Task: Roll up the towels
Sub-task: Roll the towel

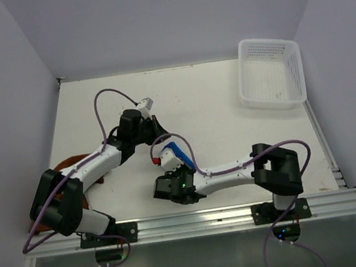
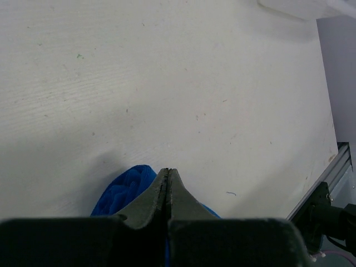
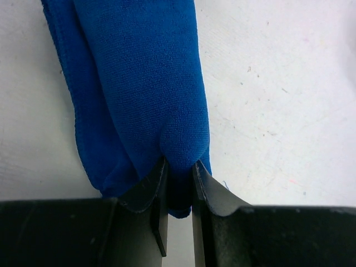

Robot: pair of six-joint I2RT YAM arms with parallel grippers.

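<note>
The right gripper (image 3: 179, 178) is pinching the near end of the blue towel (image 3: 139, 83) between nearly closed jaws, the towel lying as a long folded strip near the middle of the white table (image 1: 216, 121). The left gripper (image 2: 168, 173) is sitting at the strip's far end with its jaws pressed tight together, blue cloth showing just beneath, though I can't tell whether any is caught. The rust-brown towel (image 1: 68, 164) is lying by the left edge, partly under the left arm (image 1: 96, 161), well apart from the white basket (image 1: 270, 72).

no legible text, labels, nos.
</note>
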